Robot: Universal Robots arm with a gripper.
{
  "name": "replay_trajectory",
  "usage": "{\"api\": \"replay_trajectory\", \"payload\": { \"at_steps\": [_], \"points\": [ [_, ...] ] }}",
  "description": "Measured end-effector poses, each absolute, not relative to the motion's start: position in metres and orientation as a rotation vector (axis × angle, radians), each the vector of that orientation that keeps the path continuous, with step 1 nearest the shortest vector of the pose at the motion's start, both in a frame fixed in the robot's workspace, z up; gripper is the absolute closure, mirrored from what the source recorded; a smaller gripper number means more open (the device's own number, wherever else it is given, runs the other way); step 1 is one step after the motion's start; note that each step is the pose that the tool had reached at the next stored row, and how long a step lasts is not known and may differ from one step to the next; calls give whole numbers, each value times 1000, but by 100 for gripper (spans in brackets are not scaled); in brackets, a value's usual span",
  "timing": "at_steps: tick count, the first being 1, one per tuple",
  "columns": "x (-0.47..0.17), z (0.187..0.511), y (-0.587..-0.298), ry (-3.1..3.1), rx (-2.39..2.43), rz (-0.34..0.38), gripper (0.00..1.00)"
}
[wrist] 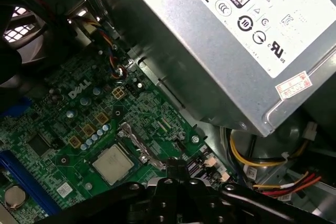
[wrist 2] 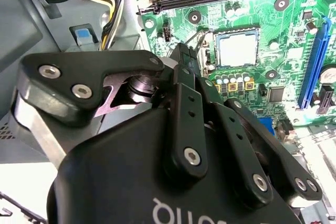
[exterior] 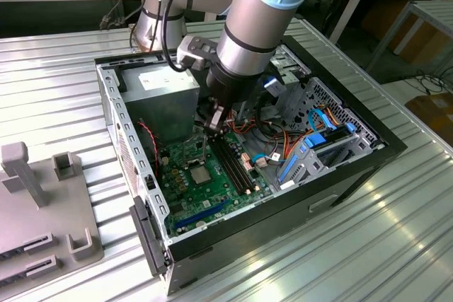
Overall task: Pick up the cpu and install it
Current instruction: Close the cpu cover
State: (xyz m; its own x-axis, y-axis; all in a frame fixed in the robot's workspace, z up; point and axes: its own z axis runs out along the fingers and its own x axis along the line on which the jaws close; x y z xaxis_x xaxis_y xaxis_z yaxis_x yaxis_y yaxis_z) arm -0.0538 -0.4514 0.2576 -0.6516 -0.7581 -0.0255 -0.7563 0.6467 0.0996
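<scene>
The cpu (exterior: 199,174) lies flat in its socket on the green motherboard (exterior: 212,199), inside the open computer case. Its dull metal top shows in the second wrist view (wrist 2: 237,50) and in the first wrist view (wrist: 113,163). The silver socket frame (wrist: 137,142) stands raised beside the chip. My gripper (exterior: 212,126) hangs just above the socket's edge, by the power supply side. Its fingers (wrist 2: 181,59) are shut together, their tip (wrist: 176,162) close to the thin socket lever (wrist 2: 197,36). Nothing shows between the fingers.
A grey power supply (exterior: 166,90) stands close beside the gripper. Long black memory slots (exterior: 233,164) run beside the socket. Coloured cables (wrist: 252,163) and a drive cage (exterior: 318,139) crowd the exterior view's right. A grey fixture (exterior: 42,203) sits outside the case.
</scene>
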Motion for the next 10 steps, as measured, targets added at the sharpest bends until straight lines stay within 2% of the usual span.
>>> {"api": "replay_trajectory", "payload": {
  "at_steps": [10],
  "points": [
    [-54, 258, -452, -2795, 1380, -157, 89]
  ]
}}
